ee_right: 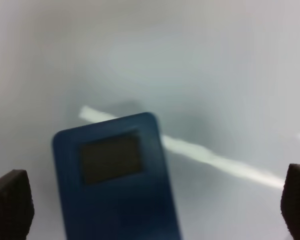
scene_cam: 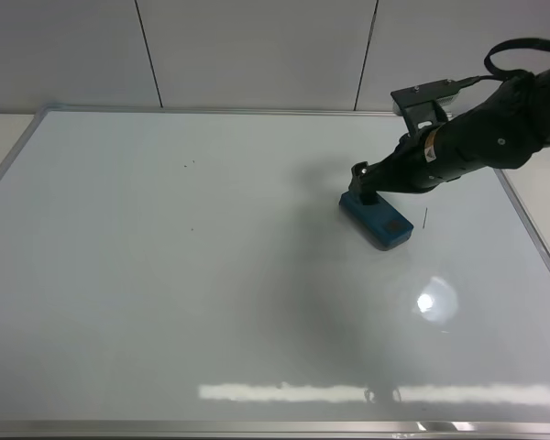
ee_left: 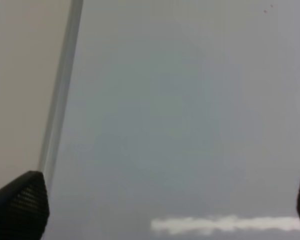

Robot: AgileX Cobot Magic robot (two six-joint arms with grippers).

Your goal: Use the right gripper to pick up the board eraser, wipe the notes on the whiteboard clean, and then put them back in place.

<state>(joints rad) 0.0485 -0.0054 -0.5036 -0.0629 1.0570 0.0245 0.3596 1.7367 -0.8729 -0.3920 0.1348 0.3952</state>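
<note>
Board eraser (scene_cam: 377, 218), one only, teal-blue block, lies flat on the whiteboard (scene_cam: 211, 302) in its right half, toward the far side, long axis running diagonally; a darker rectangular patch shows on its top face. Right wrist view shows the same eraser (ee_right: 117, 180) lying on the white surface between two dark fingertips (ee_right: 10, 205) that sit far out at each side, well apart from the block, so the jaws are spread wide and pinch nothing. Right gripper (scene_cam: 362, 188), one, comes in from the right, tip just over the far-left end of the eraser; from the high view cannot tell if it touches. Black arm with cable looping at the far right edge.

One whiteboard, silver frame, fills most of the high view. No red scribble readable on it from the high view; a few tiny dark specks in the far left-centre area and one short dark dash (scene_cam: 425, 218) just right of the eraser. Bright light glare near the right, plus a long reflected strip along the near edge.

Left gripper (ee_left: 155, 210), one, only its two dark fingertips (ee_left: 20, 207) visible at opposite sides of the left wrist view, spread wide, holding nothing, over the whiteboard beside its frame (ee_left: 60, 100). Left arm not seen in the high view
</note>
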